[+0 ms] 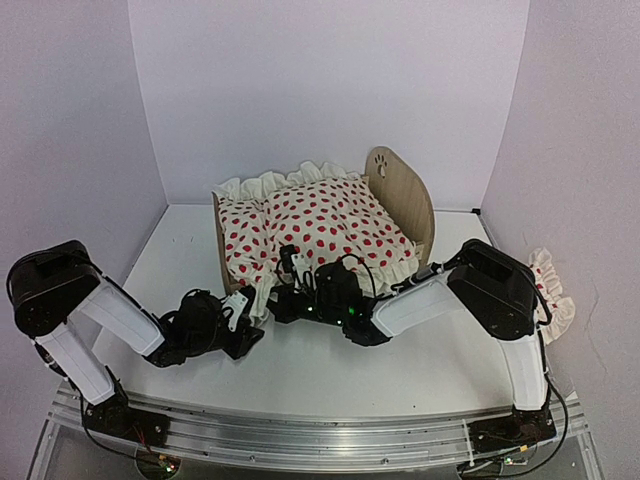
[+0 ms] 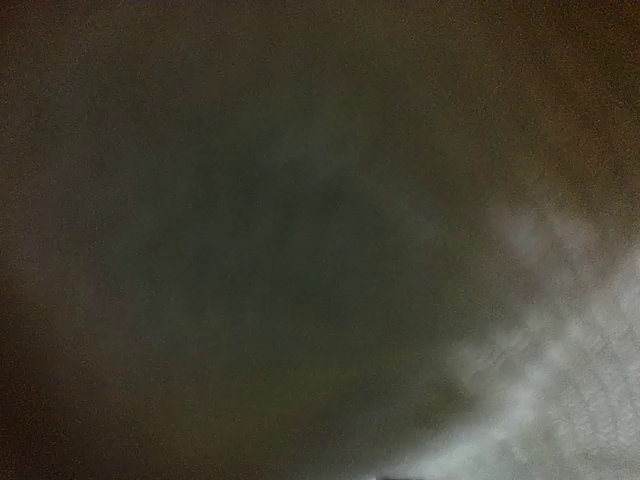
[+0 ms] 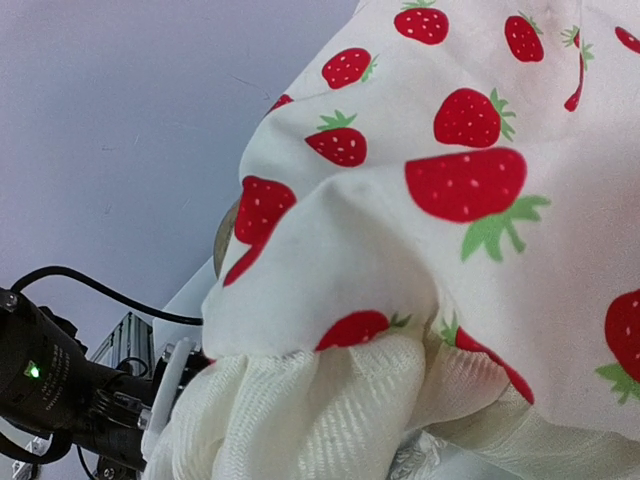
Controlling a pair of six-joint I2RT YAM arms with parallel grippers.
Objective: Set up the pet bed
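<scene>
The pet bed (image 1: 402, 195) stands at the back middle, with its paw-print headboard on the right and its low footboard (image 1: 218, 238) on the left. A cream duvet (image 1: 330, 225) printed with red strawberries covers it and hides the mattress. My right gripper (image 1: 290, 268) is at the duvet's near edge, shut. In the right wrist view the ruffle (image 3: 330, 410) bunches over its fingers and hides them. My left gripper (image 1: 245, 318) sits low at the footboard's near corner, against the hanging ruffle. The left wrist view is dark and blurred, with only pale cloth (image 2: 570, 380) showing.
A small red-dotted ruffled pillow (image 1: 552, 290) lies at the right edge, behind the right arm's elbow. White walls close in the table on three sides. The left arm's black wrist (image 3: 50, 395) shows at the lower left of the right wrist view.
</scene>
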